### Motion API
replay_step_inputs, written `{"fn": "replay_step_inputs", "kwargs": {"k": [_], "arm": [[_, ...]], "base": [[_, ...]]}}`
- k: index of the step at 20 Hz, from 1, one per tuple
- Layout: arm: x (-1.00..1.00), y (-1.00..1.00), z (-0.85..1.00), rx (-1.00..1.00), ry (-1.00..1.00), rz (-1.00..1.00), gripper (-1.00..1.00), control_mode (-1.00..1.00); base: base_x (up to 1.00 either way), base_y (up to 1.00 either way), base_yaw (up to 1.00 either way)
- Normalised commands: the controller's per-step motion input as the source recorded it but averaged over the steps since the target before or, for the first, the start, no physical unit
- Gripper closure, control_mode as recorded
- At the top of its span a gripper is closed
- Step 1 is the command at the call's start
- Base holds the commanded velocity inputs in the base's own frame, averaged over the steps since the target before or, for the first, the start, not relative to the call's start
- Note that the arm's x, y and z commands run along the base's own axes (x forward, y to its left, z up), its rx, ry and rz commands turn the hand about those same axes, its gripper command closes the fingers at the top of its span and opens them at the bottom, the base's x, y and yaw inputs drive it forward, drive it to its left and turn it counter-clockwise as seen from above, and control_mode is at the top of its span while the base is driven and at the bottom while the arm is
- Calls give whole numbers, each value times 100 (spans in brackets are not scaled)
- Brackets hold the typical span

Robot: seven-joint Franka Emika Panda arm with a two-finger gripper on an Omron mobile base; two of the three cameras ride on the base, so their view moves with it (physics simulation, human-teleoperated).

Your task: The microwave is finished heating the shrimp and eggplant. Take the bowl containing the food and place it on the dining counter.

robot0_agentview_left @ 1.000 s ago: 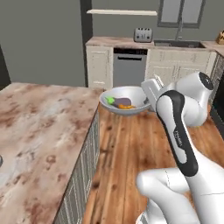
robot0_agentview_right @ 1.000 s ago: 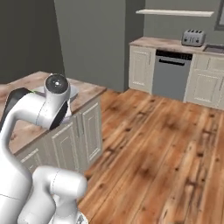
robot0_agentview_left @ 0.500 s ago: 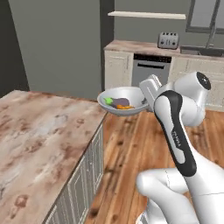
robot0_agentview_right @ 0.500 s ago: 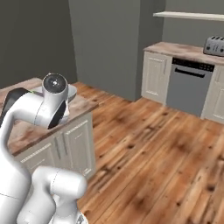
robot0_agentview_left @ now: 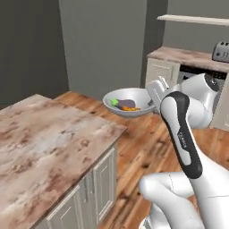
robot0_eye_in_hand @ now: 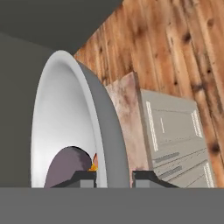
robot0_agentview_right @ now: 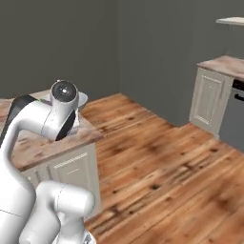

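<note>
Pincer (robot0_eye_in_hand: pixel 113 175) clamps the rim of the bowl (robot0_agentview_left: pixel 129 102), kept level so eggplant (robot0_agentview_left: pixel 127 103) and shrimp (robot0_agentview_left: pixel 132 108) stay in; held short of the table (robot0_agentview_left: pixel 49 147).

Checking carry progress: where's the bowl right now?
Left base view: the bowl is held in the gripper above the wood floor, just beyond the dining counter corner, not yet over it.
</note>
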Motion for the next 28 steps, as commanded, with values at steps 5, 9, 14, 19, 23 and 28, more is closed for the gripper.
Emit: {"fn": "replay_step_inputs", "kwargs": {"k": [5,9,14,19,23,28], "arm": [[0,0,0,0,0,0,100,100],[0,0,0,0,0,0,100,100],[0,0,0,0,0,0,100,100],[0,0,0,0,0,0,100,100],[0,0,0,0,0,0,100,100],[0,0,0,0,0,0,100,100]], "base": [[57,-22,85],[49,-9,89],[33,-22,82],[51,-77,28],[24,-100,30],[26,-85,27]]}}
